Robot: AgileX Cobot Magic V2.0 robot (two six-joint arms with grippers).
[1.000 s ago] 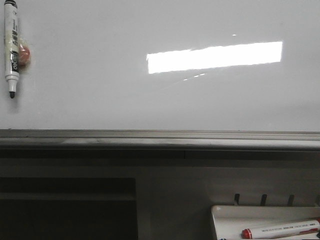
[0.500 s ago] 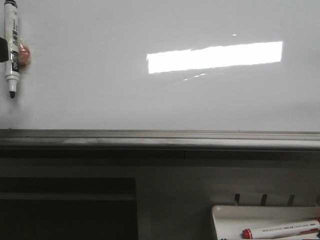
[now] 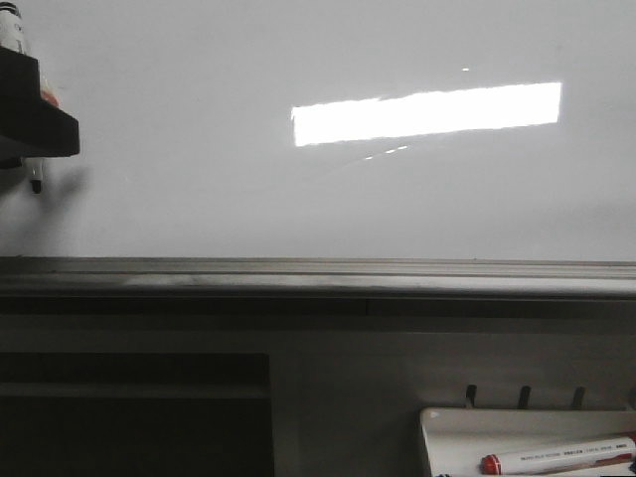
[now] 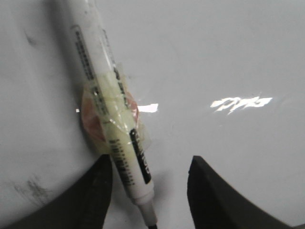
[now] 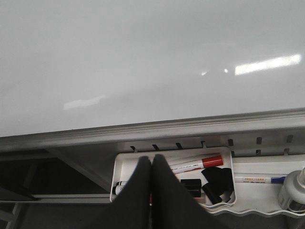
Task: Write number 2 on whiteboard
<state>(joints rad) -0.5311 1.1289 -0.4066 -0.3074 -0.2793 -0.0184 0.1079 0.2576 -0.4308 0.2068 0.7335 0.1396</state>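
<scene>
The whiteboard (image 3: 348, 199) is bare; no number 2 shows on it. A white marker with a black tip (image 3: 36, 181) hangs at its far left, taped to an orange disc (image 4: 87, 119). My left gripper (image 3: 35, 119) is a black shape in front of the marker's middle. In the left wrist view the left gripper (image 4: 148, 164) is open, with the marker (image 4: 102, 90) between the jaws, close beside the left finger (image 4: 93, 191); I cannot tell whether they touch. My right gripper (image 5: 151, 160) is shut and empty, below the board over a white tray (image 5: 123, 164).
A grey metal ledge (image 3: 318, 278) runs along the board's lower edge. The white tray (image 3: 447, 427) at the lower right holds a red-capped marker (image 3: 556, 457), black pieces (image 5: 217, 181) and another pen (image 5: 259, 179). A dark shelf opening (image 3: 129, 407) is at the lower left.
My left gripper has come into the front view from the left and now covers the middle of the hanging marker. The marker's tip has shifted a little to the right; the tray has not moved.
</scene>
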